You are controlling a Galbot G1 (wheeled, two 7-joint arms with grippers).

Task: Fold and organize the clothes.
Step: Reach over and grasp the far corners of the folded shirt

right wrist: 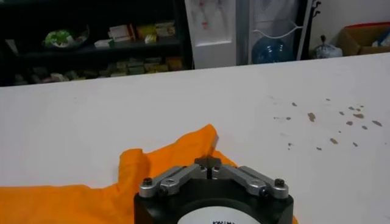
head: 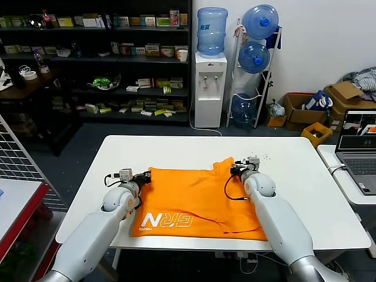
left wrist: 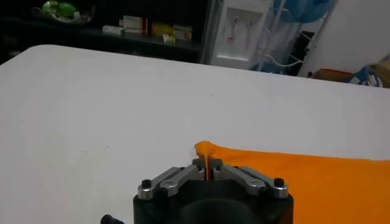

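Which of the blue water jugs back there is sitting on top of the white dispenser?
The jug standing upright atop the white water dispenser. The other three jugs lie tilted in the wire rack beside it, stacked one above another.

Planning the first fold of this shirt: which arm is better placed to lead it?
Neither clearly: the left gripper is shut on the T-shirt at its far left corner, the right gripper on the far right. Likely both lift together.
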